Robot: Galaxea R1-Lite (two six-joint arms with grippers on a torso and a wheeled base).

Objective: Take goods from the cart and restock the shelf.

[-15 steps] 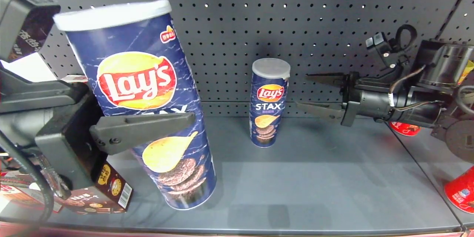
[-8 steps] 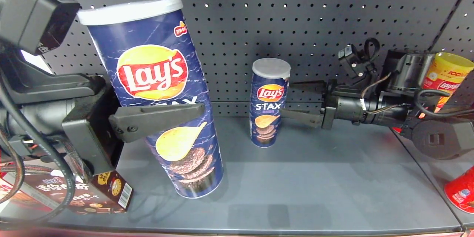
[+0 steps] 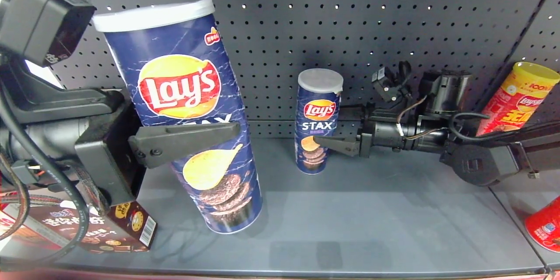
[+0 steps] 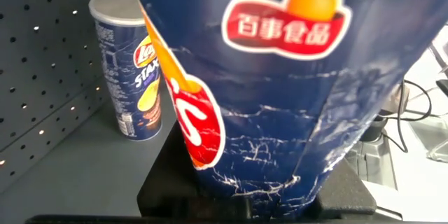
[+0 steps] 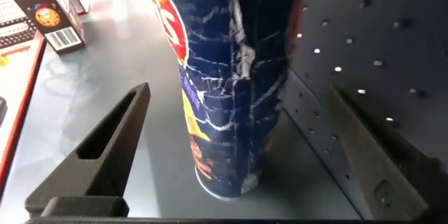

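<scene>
A large-looking blue chip can [image 3: 183,113] with a white lid leans at the shelf's left front, and my left gripper [image 3: 218,127] is shut on its middle. Its base is at or just above the shelf board [image 3: 372,218]; I cannot tell which. The same can crowds the left wrist view [image 4: 280,77]. A second blue can [image 3: 318,122] stands upright near the pegboard, also seen as the far can [image 4: 133,77]. My right gripper [image 3: 339,124] is open with one finger on each side of this can [image 5: 231,91], gaps showing on both sides.
A brown cookie box [image 3: 109,232] lies at the shelf's left front corner. A yellow-and-red can [image 3: 516,100] leans at the far right and a red can [image 3: 544,227] sits at the right front. The pegboard [image 3: 350,17] closes the back. Bare shelf lies between the cans.
My right gripper has moved left until its open fingers straddle the standing can. My left gripper shifted right with its can, then held almost still.
</scene>
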